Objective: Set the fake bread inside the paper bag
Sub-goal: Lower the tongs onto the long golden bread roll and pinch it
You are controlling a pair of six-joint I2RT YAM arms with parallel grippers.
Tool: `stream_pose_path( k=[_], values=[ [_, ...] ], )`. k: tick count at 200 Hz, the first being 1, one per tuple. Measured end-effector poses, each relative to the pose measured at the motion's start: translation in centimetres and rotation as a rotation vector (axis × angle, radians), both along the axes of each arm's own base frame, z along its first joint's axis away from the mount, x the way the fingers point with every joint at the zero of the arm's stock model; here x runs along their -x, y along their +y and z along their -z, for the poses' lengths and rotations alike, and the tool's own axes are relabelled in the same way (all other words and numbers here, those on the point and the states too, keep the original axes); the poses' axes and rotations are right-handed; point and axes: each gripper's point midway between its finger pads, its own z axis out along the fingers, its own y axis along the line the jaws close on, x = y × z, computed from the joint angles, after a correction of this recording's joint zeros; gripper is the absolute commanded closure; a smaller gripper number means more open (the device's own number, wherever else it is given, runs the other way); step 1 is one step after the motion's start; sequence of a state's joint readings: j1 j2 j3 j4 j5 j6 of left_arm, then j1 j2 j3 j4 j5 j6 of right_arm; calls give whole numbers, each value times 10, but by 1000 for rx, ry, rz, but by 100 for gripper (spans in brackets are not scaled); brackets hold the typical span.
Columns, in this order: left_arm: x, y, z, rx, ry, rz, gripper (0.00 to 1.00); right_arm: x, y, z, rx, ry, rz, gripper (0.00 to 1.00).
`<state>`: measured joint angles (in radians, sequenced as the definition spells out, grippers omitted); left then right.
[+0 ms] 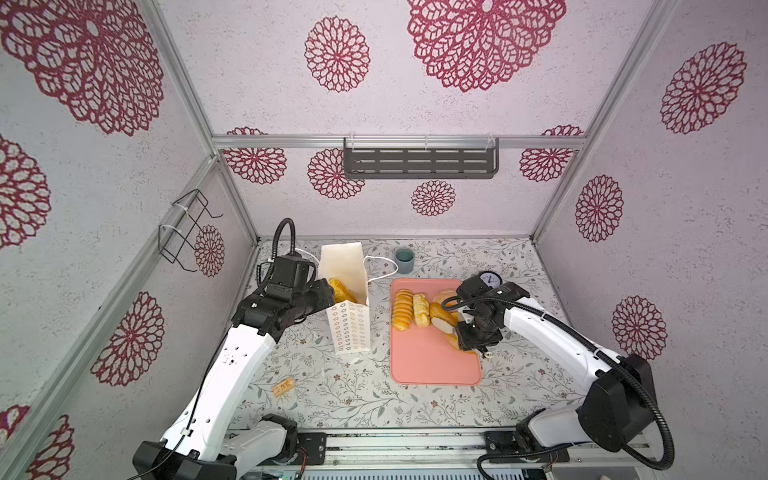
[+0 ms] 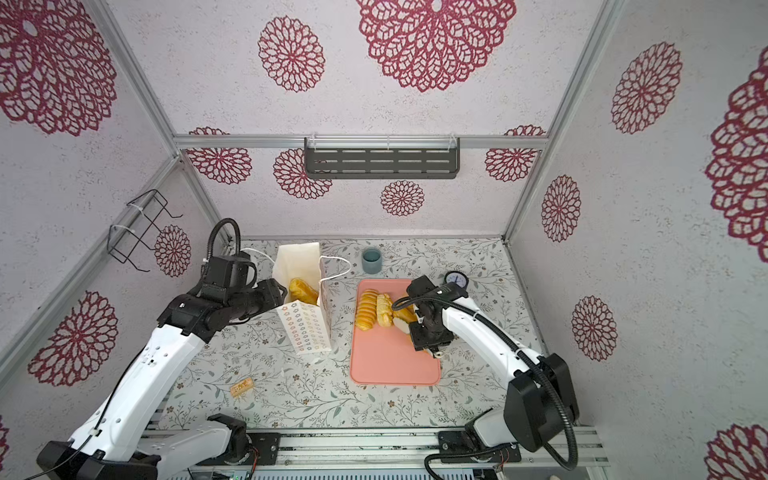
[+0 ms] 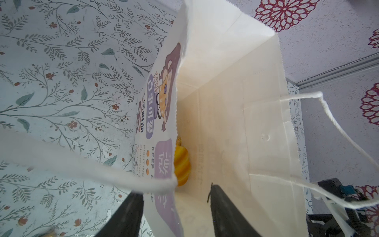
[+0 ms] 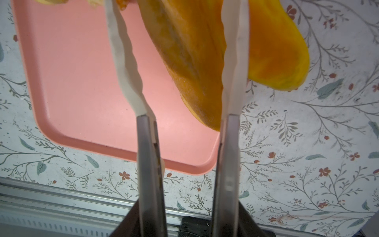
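The paper bag [image 1: 349, 328] [image 2: 303, 328] stands upright and open at the back left, with one fake bread [image 1: 341, 289] [image 3: 181, 164] inside. My left gripper [image 1: 326, 293] [image 3: 175, 191] is open at the rim. One finger is inside the bag [image 3: 225, 102] and one outside its printed broad side. Several more fake breads [image 1: 402, 309] lie on the pink tray [image 1: 432, 365]. My right gripper [image 1: 469, 328] [image 4: 188, 217] is closing on tongs [image 4: 147, 143]. Their white tips straddle a long orange bread [image 4: 190, 51]. One tip touches it and the other stands apart. A flat orange oval [image 4: 274, 51] lies just beyond.
A grey-blue cup [image 1: 404, 259] stands behind the tray, and a small round gauge [image 1: 490, 279] sits by the right arm. A tan cork-like piece [image 1: 284, 386] lies front left. The bag's cord handle [image 3: 82, 164] hangs across the left wrist view. Walls close in three sides.
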<state>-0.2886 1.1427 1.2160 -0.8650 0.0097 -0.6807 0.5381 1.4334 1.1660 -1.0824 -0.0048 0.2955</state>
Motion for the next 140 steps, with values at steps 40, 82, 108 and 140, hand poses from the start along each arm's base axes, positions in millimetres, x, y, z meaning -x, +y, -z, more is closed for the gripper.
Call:
stream_pose_path(
  k=[40, 82, 108, 140],
  values=[
    [0, 0, 0, 1, 0, 1, 44, -2, 1, 6, 11, 14, -15, 57],
    [0, 0, 0, 1, 1, 0, 44, -5, 2, 10, 24, 30, -21, 64],
    [0, 0, 0, 1, 1, 0, 44, -7, 3, 9, 23, 25, -26, 72],
    [0, 0, 0, 0, 1, -1, 44, -9, 4, 5, 20, 17, -29, 79]
  ],
)
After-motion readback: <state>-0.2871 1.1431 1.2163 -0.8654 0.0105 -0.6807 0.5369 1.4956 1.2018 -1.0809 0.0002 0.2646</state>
